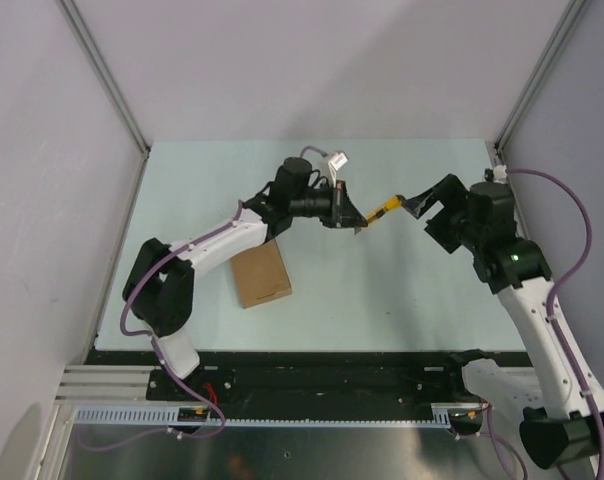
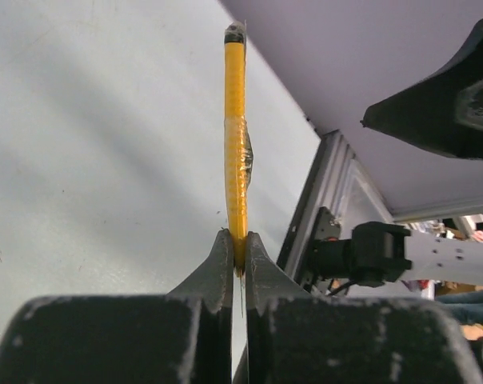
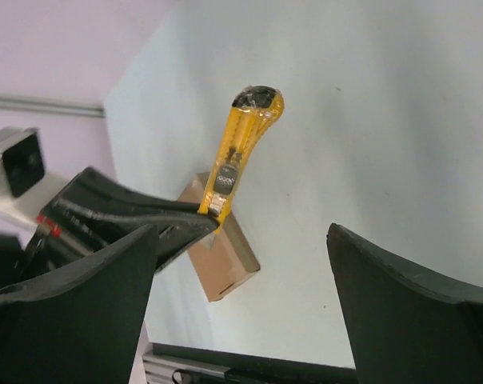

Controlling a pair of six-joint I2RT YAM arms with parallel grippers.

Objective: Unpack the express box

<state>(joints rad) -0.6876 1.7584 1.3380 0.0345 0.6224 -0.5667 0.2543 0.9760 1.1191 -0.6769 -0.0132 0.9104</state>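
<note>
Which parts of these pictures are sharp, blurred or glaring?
Top external: even, soft light; the express box reads clearly. Left wrist: the utility knife is sharp, with sheen at its middle; the left gripper near the lens is dark and soft. Right wrist: glare on the knife's black end; the right gripper looks soft.

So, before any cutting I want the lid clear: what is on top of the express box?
Nothing lies on the visible lid of the express box. Its far edge is covered by the left arm passing above it, so that strip cannot be checked.
</note>
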